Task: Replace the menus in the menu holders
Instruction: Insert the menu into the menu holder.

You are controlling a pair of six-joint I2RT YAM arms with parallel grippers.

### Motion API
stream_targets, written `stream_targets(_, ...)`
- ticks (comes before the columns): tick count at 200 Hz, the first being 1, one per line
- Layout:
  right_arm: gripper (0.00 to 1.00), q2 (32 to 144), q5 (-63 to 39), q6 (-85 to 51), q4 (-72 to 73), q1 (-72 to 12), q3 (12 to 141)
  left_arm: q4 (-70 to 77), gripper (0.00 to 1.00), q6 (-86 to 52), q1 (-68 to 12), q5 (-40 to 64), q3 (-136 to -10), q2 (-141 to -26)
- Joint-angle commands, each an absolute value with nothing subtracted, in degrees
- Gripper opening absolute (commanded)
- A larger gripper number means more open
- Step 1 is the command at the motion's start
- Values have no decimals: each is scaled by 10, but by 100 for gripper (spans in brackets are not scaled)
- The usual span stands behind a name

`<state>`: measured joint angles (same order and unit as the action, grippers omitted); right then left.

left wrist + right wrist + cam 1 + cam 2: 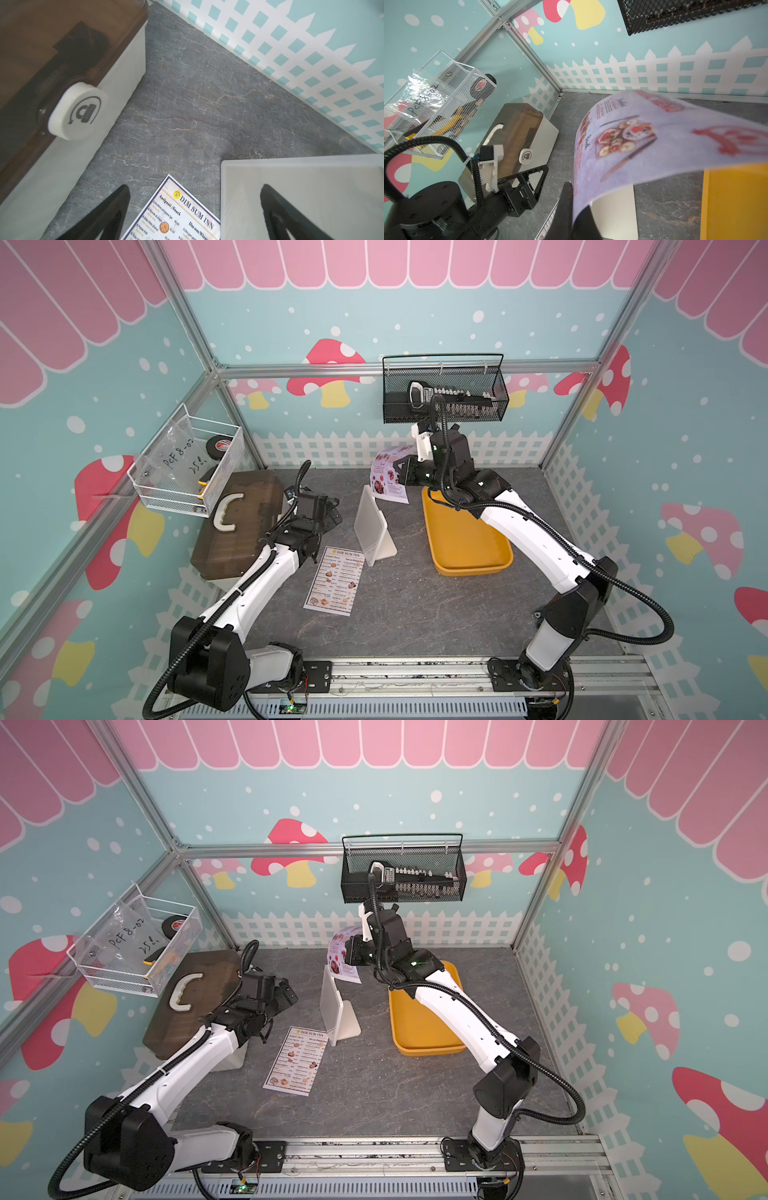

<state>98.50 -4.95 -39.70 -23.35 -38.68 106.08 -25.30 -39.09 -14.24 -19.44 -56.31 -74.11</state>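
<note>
The right gripper point(400, 476) is clamped on an edge of the special menu point(386, 479), which hangs curled just above the menu holder point(369, 526). The limp sheet may buckle on the holder's top edge or tip it over, since the left gripper point(333, 512), spread wide and empty, only hovers nearby. The dim sum menu point(334, 581) lies flat on the table point(415, 605).

The right gripper point(574, 209) pinches the curled red-titled menu point(654, 141); the sheet arches ahead, menu holder point(614, 212) just beneath, yellow tray point(735, 203) beside.
</note>
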Motion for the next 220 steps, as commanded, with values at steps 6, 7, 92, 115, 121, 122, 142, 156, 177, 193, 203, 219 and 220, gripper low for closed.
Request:
stream_targets(6,0,983,-43,-424,-188,-388,1049,-236,98,-386,-138,-186,-580,-751)
stream_targets(7,0,983,-43,-424,-187,-388,1049,-236,98,-386,-138,-186,-579,-752)
stream_targets(92,0,988,-26,-425,-169,-385,1021,-232,98,-384,-131,-192,-578,-751)
stream_targets(115,0,988,-20,-427,-166,-381,1013,-235,98,-382,-131,-191,-584,-753)
stream_targets(121,0,988,-21,-427,-164,-380,1011,-235,98,-381,-131,-191,-584,-753)
stream_targets(122,0,987,-21,-427,-164,-379,1010,-235,98,-381,-131,-191,-584,-753)
stream_targets(142,0,985,-22,-429,-159,-377,1008,-235,98,-381,-131,-192,-586,-753)
stream_targets(156,0,984,-28,-432,-157,-377,1007,-234,98,-381,-131,-191,-587,-755)
stream_targets(177,0,983,-32,-440,-144,-377,996,-235,98,-381,-131,-191,-588,-760)
stream_targets(193,0,985,-30,-441,-145,-375,993,-234,98,-382,-131,-192,-588,-758)
stream_targets(203,0,987,-32,-443,-144,-375,991,-234,98,-381,-131,-194,-588,-756)
stream_targets(219,0,988,-35,-445,-140,-374,986,-235,98,-379,-131,-195,-588,-753)
stream_targets(220,0,988,-36,-445,-139,-374,986,-235,98,-379,-131,-196,-588,-753)
